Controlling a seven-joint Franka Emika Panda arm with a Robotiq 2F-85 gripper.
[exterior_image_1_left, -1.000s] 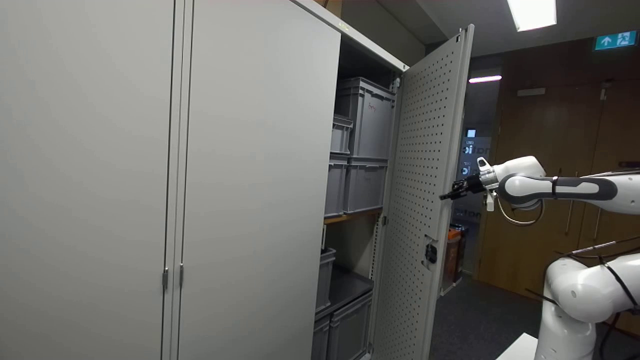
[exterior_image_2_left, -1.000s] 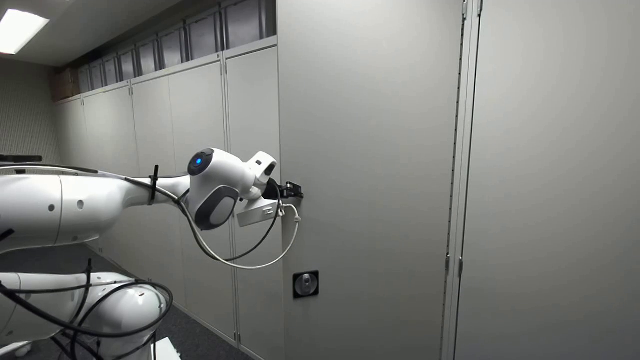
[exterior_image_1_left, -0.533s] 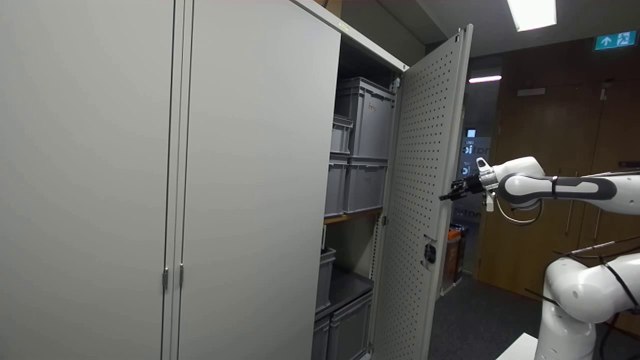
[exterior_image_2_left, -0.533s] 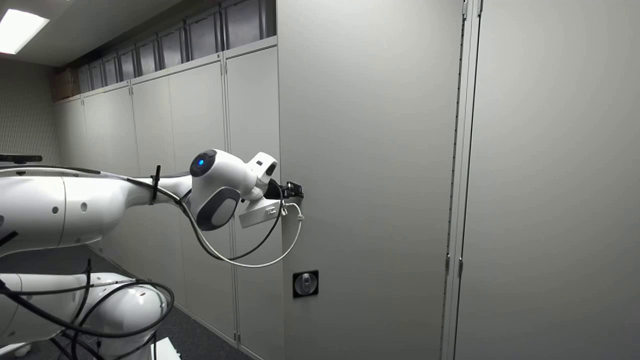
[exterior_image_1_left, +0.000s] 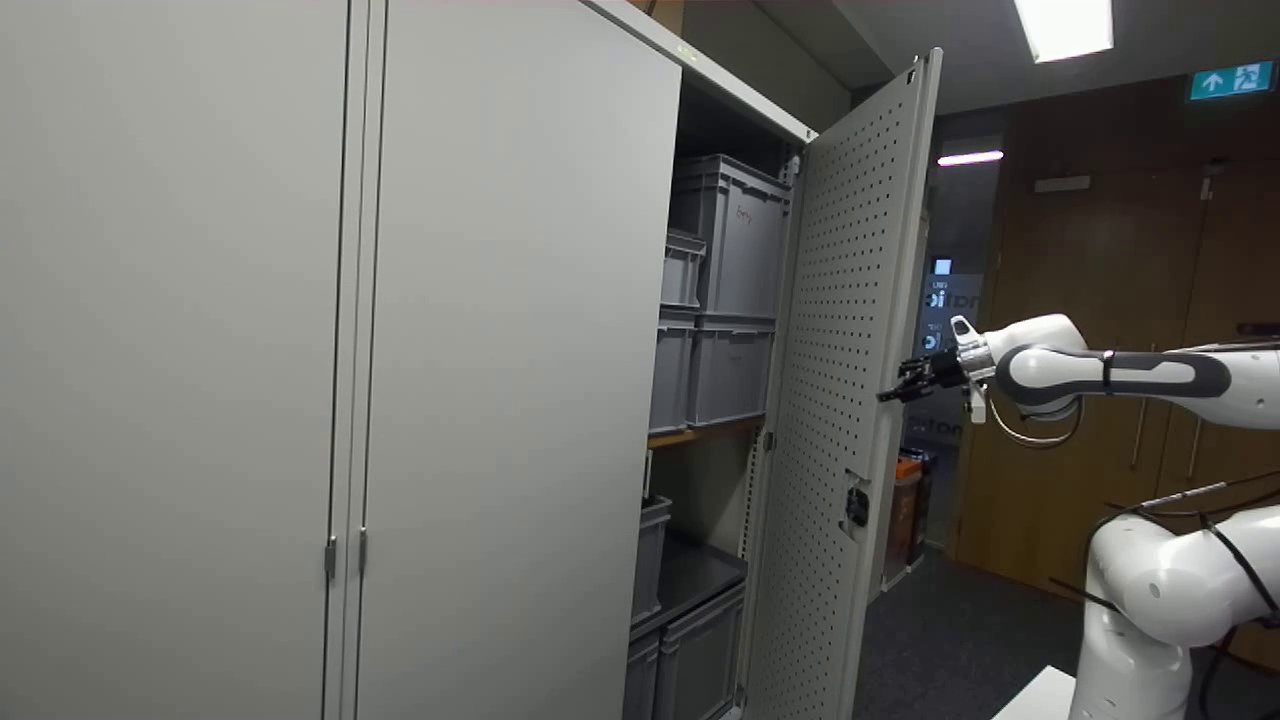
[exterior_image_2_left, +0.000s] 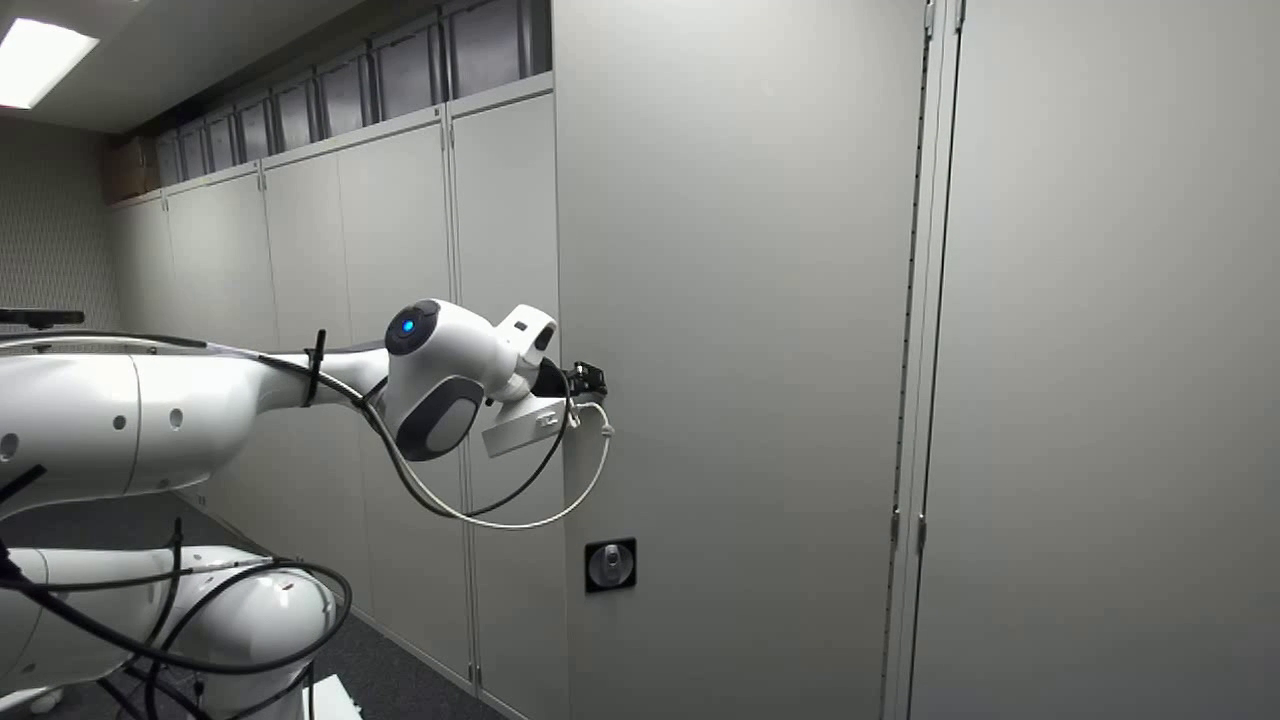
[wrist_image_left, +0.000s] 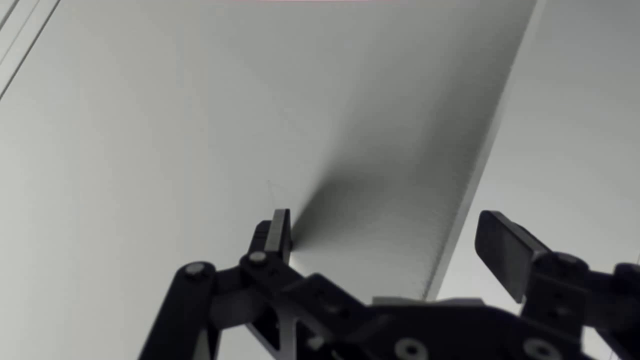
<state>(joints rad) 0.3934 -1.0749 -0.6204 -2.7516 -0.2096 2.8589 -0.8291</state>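
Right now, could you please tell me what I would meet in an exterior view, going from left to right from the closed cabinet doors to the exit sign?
In an exterior view, from left to right: closed cabinet doors, storage boxes, open cabinet door, gripper, ceiling light, exit sign.

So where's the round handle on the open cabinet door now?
In an exterior view, the round handle is in the lower half, just left of centre, on the open cabinet door near its left edge, below the gripper.
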